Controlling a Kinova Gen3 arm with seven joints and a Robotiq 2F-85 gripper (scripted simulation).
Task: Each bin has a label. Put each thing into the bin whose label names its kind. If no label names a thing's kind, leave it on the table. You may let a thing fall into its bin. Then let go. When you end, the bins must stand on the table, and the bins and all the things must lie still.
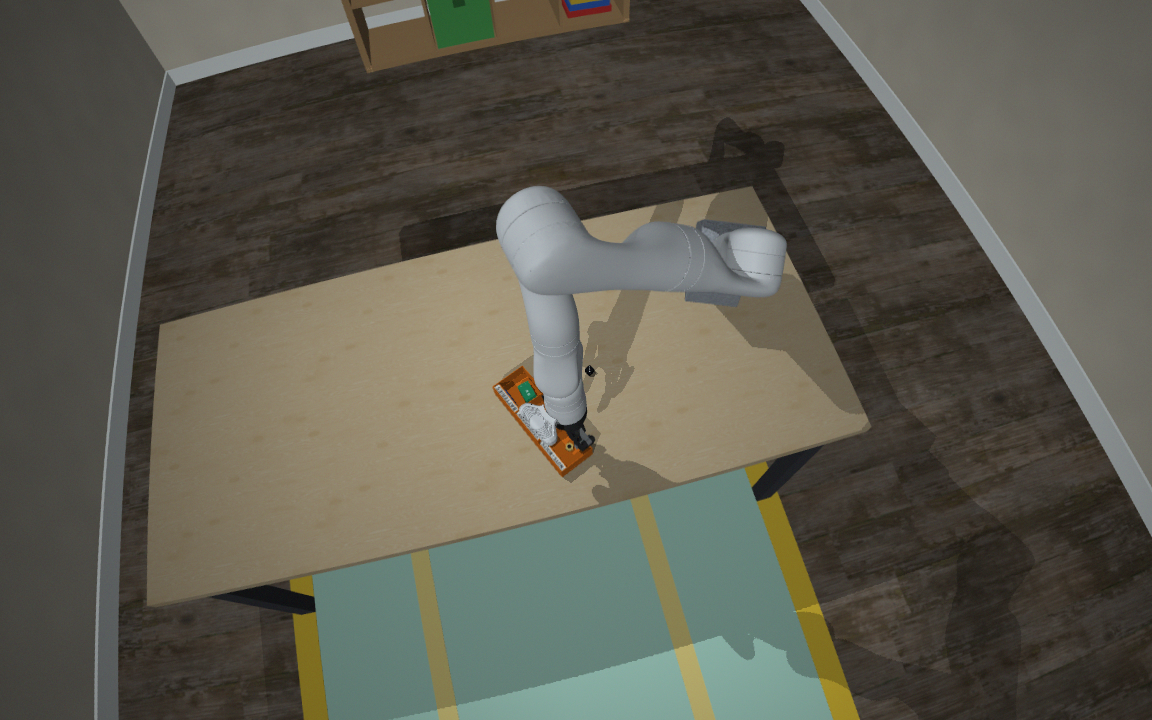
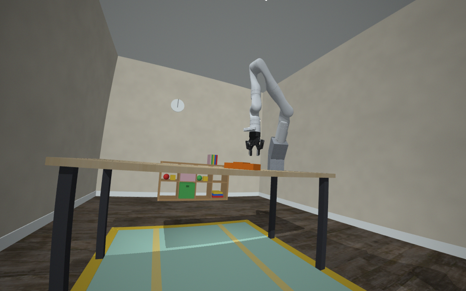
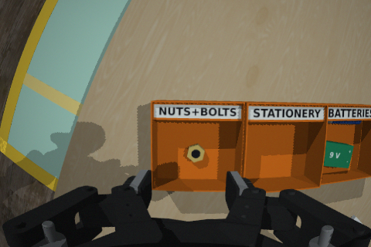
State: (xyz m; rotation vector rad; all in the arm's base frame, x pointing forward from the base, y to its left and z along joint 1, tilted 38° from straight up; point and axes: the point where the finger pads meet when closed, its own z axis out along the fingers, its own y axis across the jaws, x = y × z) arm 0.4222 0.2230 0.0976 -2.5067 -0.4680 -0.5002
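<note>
The pincer (image 3: 188, 185) hangs half-open and empty above the NUTS+BOLTS bin (image 3: 197, 147), where a brass nut (image 3: 195, 153) lies flat on the bin floor

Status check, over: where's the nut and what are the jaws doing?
Gripper open, empty, above the bins. Nut lying in the NUTS+BOLTS bin. Small black thing on the table. Nothing in the way.
</note>
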